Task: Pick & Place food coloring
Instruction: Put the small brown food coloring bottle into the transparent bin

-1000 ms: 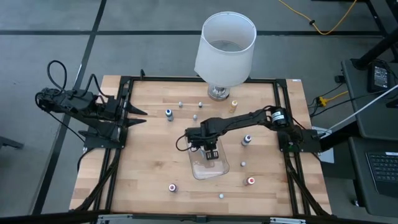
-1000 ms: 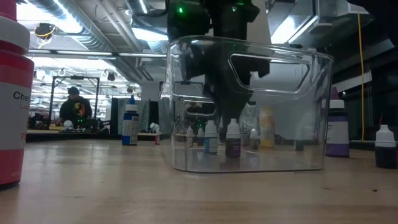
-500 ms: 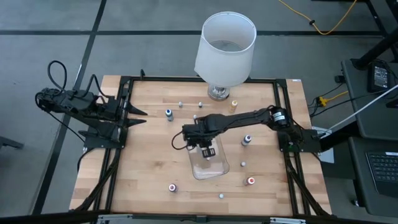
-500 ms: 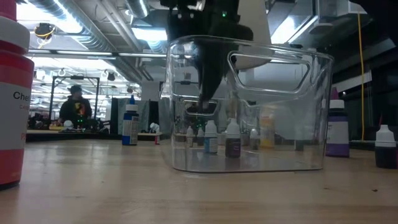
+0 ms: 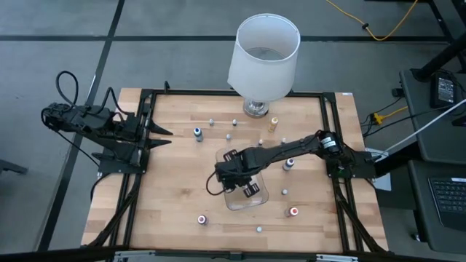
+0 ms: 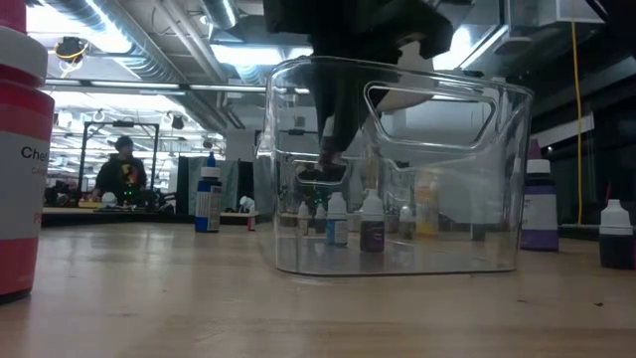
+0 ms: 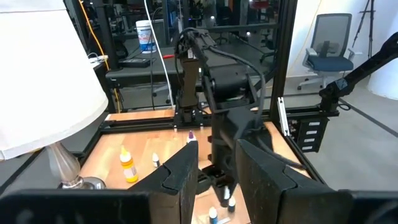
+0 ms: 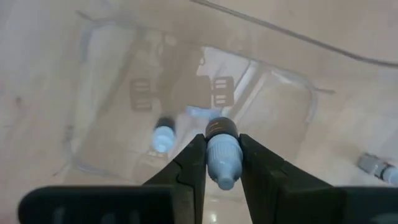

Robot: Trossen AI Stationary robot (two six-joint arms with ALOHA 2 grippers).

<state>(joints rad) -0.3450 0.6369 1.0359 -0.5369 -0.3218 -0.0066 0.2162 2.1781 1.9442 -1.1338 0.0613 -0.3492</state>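
My right gripper (image 5: 250,188) hangs over the clear tray (image 5: 256,199), pointing down, shut on a small food coloring bottle (image 8: 222,155) that is pale blue with a dark end. Another small bottle, dark with a pale cap (image 8: 163,135), stands on the tray's floor. Several more bottles stand loose on the wooden table, among them a blue-capped one (image 5: 197,132), a yellow one (image 5: 274,124) and a red one (image 5: 294,212). My left gripper (image 5: 162,135) waits at the table's left edge, level, with a gap between its fingers (image 7: 180,180). My right gripper pinches the small bottle between its two fingers, on the pale blue part (image 8: 222,163). The dark end (image 8: 222,128) shows at the fingertips. The fingers come from above, pointing down, and the bottle is lifted clear above the tray's floor.
A large white lamp (image 5: 263,58) stands at the table's far edge. A black frame (image 5: 142,175) runs along the table's sides. In the low view a big red-and-white bottle (image 6: 20,159) stands close at the near left and a purple one (image 6: 539,214) at the right.
My right gripper has risen over the tray, shifted a little toward the table's near-left and rolled about the line it points along. It stays shut on the small bottle.
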